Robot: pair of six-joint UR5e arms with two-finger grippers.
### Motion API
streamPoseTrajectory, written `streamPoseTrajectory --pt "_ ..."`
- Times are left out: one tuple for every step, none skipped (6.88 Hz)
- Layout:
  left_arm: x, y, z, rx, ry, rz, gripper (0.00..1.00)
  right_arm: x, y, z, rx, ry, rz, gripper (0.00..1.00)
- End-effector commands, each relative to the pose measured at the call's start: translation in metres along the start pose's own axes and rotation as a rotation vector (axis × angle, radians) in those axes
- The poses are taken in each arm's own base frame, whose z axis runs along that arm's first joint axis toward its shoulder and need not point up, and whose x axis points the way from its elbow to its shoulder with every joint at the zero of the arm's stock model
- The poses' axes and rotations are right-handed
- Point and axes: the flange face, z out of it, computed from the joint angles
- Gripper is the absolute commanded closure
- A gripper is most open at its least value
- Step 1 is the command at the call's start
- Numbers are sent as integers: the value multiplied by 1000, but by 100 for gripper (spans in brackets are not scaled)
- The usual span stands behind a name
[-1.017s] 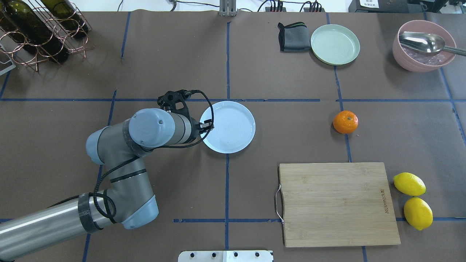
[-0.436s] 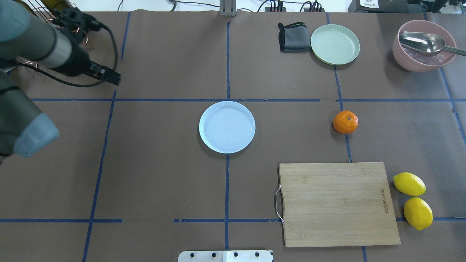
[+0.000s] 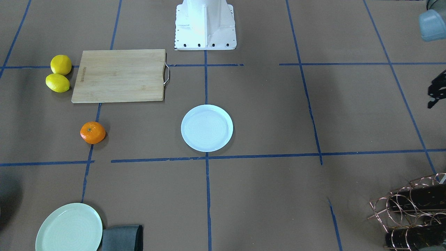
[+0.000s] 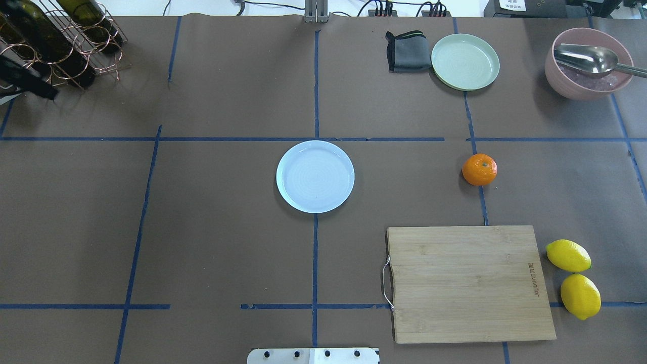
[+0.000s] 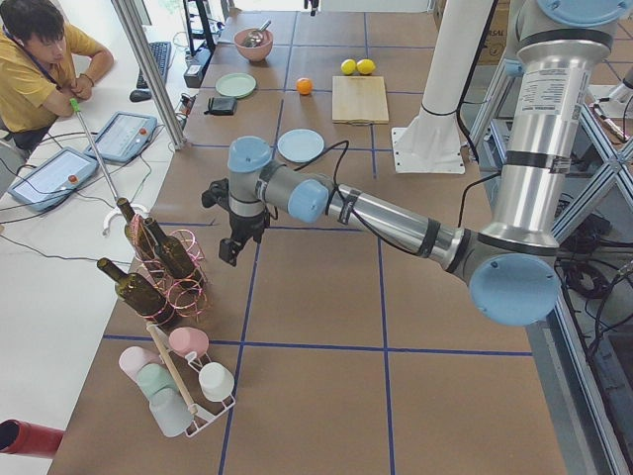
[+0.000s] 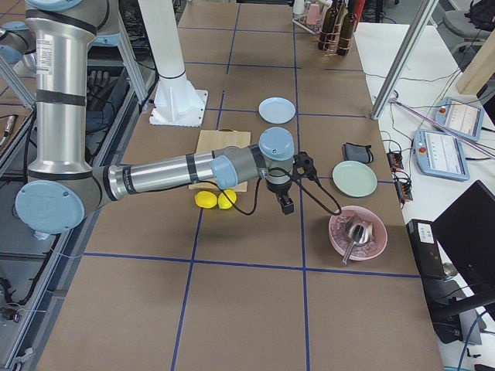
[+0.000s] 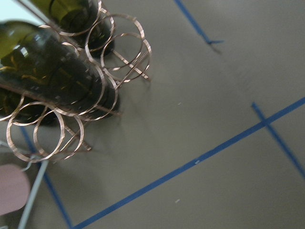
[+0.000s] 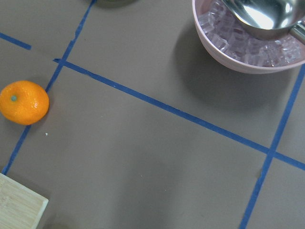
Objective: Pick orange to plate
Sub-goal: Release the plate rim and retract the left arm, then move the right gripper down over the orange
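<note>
Across the bench (image 3: pixel 278 104): found the orange (image 3: pixel 92 132) at nine o'clock of the bare white plate (image 3: pixel 207 128), well apart, sitting on a blue tape line (image 3: pixel 86 174). Judged rolling the main risk: an off-centre pinch or a nudge from one finger could send it away, and a careless release could let it roll over the plate's low rim.

From overhead: placed it at three o'clock of the plate, with the cutting board (image 4: pixel 470 283) near at six o'clock and two lemons (image 4: pixel 568 256) beyond.

From the left end: caught the left claw (image 5: pixel 233 249) hanging beside the bottle rack (image 5: pixel 163 267); could not tell whether spread or pressed together.

From the right end: caught the right claw (image 6: pixel 286 205) above the bench, between the lemons and a pink bowl (image 6: pixel 357 234); again could not tell.

Through the left wrist: saw only rack and tape.

Through the right wrist: found the orange at nine o'clock, untouched. Read the stem dot as facing up; saw no real long axis, only a squat round resting flat.
</note>
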Motion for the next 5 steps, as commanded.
streamPoseTrajectory --pt "-64 147 22 -70 84 -158 0 -31 -27 17 -15 3 10 0" --pt "-63 166 31 -90 111 -192 0 -47 -36 24 -22 -5 27 0" --pt "-62 170 33 -156 139 -343 0 -61 -43 37 -33 11 51 0" --pt "-59 171 29 -161 137 -395 0 -76 -47 54 -54 27 58 0" --pt "-57 159 23 -144 132 -376 0 -94 -50 72 -72 48 69 0"
